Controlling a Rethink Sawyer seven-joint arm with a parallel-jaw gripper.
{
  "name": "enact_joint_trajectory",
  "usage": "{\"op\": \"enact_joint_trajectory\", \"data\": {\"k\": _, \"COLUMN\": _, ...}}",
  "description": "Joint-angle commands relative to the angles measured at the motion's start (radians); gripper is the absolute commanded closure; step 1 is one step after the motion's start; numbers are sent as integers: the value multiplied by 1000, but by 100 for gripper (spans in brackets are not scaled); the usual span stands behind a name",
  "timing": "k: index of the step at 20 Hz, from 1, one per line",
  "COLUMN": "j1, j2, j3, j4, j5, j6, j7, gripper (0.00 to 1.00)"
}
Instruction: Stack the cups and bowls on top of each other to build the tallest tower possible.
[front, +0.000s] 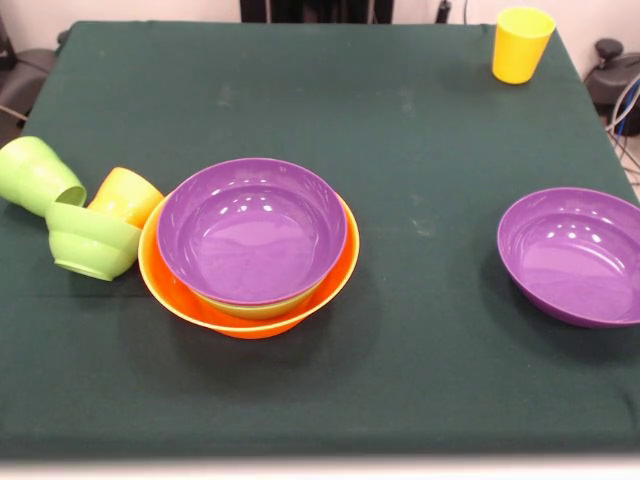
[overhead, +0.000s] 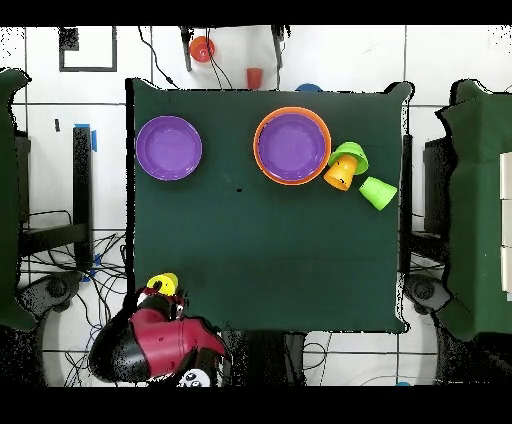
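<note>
The second purple bowl (front: 578, 255) is cut off by the front view's right edge.

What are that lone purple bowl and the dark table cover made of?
The purple bowl looks like glossy moulded plastic: bright light spots gleam inside it. The table cover seems to be matte dark green cloth, with no shine and faint smudges, though the exact fabric is unclear.
</note>
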Motion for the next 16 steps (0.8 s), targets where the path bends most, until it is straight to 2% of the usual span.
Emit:
{"op": "enact_joint_trajectory", "data": {"k": 1, "j1": -40, "j2": 124, "j3": 20, "j4": -23, "j5": -18, "j6": -94, "j7": 125, "gripper": 0}}
{"op": "enact_joint_trajectory", "data": {"k": 6, "j1": -35, "j2": 155, "j3": 7, "j4": -31, "j5": -20, "j6": -127, "j7": 122, "gripper": 0}}
{"op": "enact_joint_trajectory", "data": {"k": 16, "j1": -8, "j2": 212, "j3": -29, "j4": -66, "j5": 16, "j6": -158, "j7": 123, "gripper": 0}}
